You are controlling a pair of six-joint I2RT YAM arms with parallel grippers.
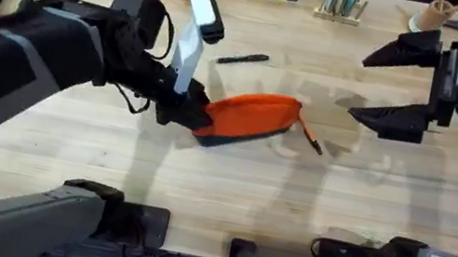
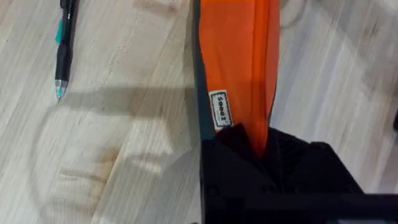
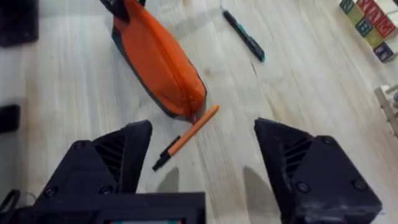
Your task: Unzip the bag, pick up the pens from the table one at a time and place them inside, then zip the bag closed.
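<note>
Centrally on the table, bag lying long axis left-right, left end pinched in shut left gripper, orange pen touching its right end, angled toward the near right, black pen beyond, right gripper wide open, empty, well right of bag.

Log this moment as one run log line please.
left claw: shut on orange fabric pouch end | right claw: open, above table | black pen, orange pen: on wooden table
</note>
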